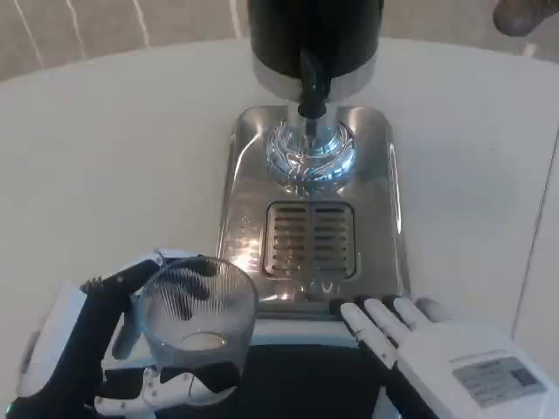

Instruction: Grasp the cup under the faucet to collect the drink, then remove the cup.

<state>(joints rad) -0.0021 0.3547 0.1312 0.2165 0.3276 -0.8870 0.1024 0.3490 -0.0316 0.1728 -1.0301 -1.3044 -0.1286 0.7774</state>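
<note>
A clear ribbed cup (197,312) sits at the lower left, in front of the steel drip tray (384,175). My left hand (131,349) grips the cup, its black fingers wrapped around the glass wall. The black dispenser (314,35) stands at the top centre, its faucet (310,87) pointing down over the tray's shiny round base (310,153). The cup is well short of the faucet. My right hand (428,349) rests at the lower right by the tray's front edge, fingers stretched out and holding nothing.
A slotted grate (312,238) lies in the middle of the tray. The white table (113,157) spreads to both sides. A dark object (524,16) shows at the top right corner.
</note>
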